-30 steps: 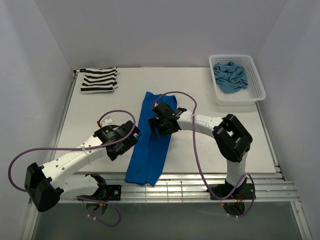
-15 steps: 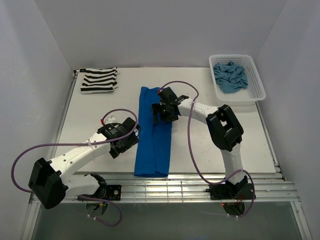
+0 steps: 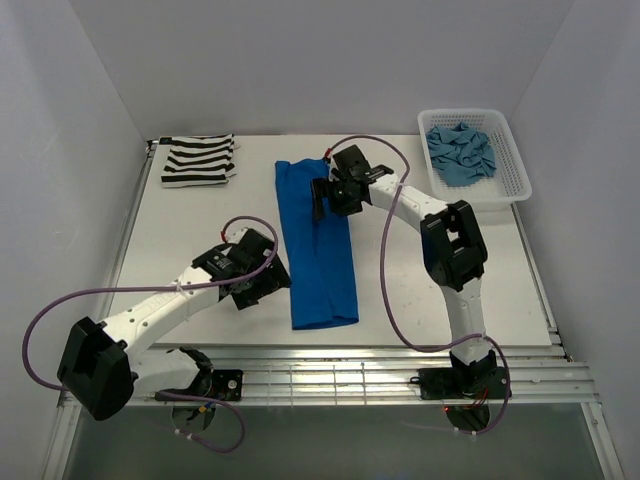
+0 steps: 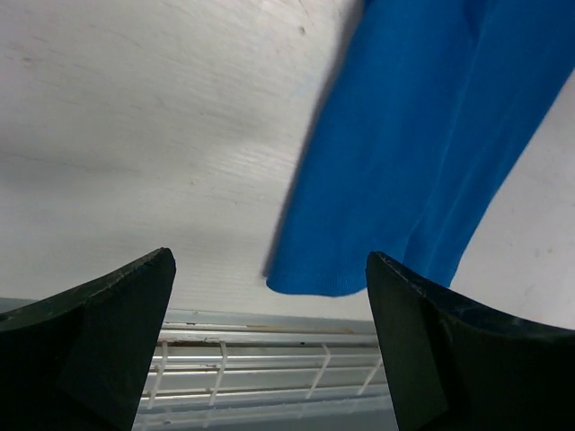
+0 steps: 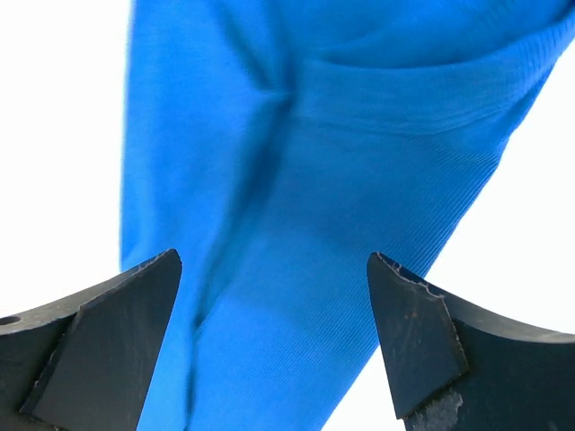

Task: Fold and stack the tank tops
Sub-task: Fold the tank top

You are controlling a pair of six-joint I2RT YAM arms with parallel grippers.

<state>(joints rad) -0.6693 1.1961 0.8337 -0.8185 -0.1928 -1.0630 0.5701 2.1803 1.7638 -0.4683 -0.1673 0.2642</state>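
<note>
Right gripper [image 5: 269, 341] gapes over blue top [image 5: 341, 162], evident wristside and from above.

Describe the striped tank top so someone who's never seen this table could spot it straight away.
Start at the white table and go to its far left corner. A folded tank top lies there alone. It is the only one with black-and-white stripes; the royal blue top lies along the middle and the teal one is bunched in the white basket.
</note>
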